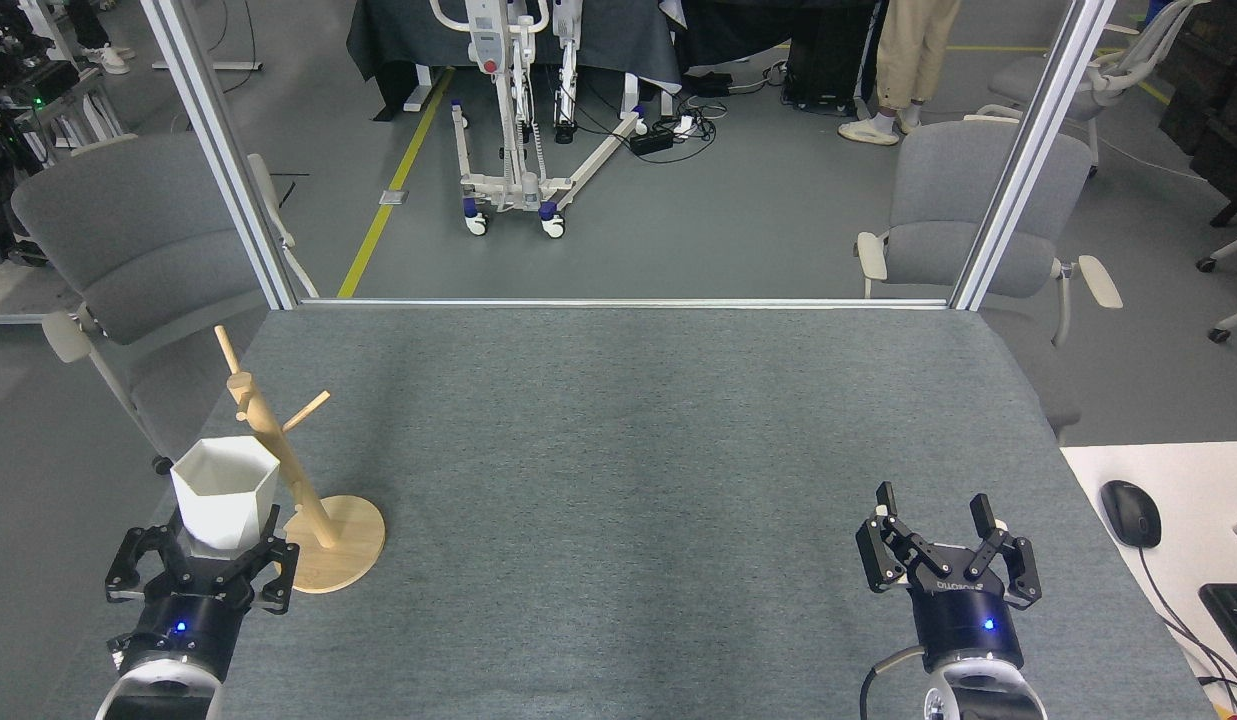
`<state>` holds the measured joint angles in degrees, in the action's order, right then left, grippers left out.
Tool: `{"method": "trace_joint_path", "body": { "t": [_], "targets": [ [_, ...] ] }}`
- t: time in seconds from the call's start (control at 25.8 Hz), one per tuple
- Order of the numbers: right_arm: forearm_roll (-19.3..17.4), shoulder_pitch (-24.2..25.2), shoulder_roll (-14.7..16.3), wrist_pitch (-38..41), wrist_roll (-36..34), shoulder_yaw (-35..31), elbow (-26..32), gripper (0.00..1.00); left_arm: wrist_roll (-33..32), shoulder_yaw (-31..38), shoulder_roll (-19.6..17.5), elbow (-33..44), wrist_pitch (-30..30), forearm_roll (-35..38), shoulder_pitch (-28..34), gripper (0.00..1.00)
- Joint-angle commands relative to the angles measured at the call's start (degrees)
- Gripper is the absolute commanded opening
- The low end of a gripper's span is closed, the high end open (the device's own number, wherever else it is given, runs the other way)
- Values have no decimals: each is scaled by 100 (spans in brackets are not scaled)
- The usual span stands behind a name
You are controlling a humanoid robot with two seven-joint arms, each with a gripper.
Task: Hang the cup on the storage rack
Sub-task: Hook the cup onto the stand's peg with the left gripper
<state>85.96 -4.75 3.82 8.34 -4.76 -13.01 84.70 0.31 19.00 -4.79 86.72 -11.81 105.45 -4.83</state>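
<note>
- The left gripper sits at the near left of the grey tabletop, its black fingers clamped around the lower part of the cup.
- The cup is white and faceted, upright with its hexagonal rim facing up, held just above the gripper body.
- The storage rack stands just to the right of the cup on its round wooden base, which rests on the tabletop near the left edge.
- The cup's right side appears to touch or overlap the rack's slanted post; from this view I cannot tell whether it is on a peg.
- Two pegs stick out near the top of the post, one pointing up and left, one up and right, both bare.
- The right gripper hovers low at the near right, well apart from the cup and rack, its fingers spread apart and holding nothing.
- Beyond the far edge stand two grey chairs and a metal frame.
- A computer mouse lies on a white desk at the right.
</note>
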Motion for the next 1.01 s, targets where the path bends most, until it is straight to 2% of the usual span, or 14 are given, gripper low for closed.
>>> {"method": "trace_joint_path", "body": {
  "t": [0.0, 0.04, 0.31, 0.35, 0.46, 0.97],
  "targets": [
    [-9, 0, 5, 1, 1, -9, 3, 99, 4, -19, -4, -112, 4, 10, -106, 0],
    [0, 0, 5, 1, 1, 0, 3, 99, -5, -19, -4, -129, 4, 10, -141, 7],
    [-9, 0, 40, 1, 1, -18, -6, 99, 4, -19, -4, -138, 171, 10, -203, 82],
    [-9, 0, 49, 1, 1, -9, -6, 99, 13, -19, -4, -147, 232, 10, -203, 90],
    [-9, 0, 49, 1, 1, -9, -6, 99, 13, -37, 14, -156, 276, 2, -194, 98],
    [-18, 0, 40, 1, 1, -18, -85, 99, 13, -37, 22, -507, 276, 2, -185, 98]
  ]
}}
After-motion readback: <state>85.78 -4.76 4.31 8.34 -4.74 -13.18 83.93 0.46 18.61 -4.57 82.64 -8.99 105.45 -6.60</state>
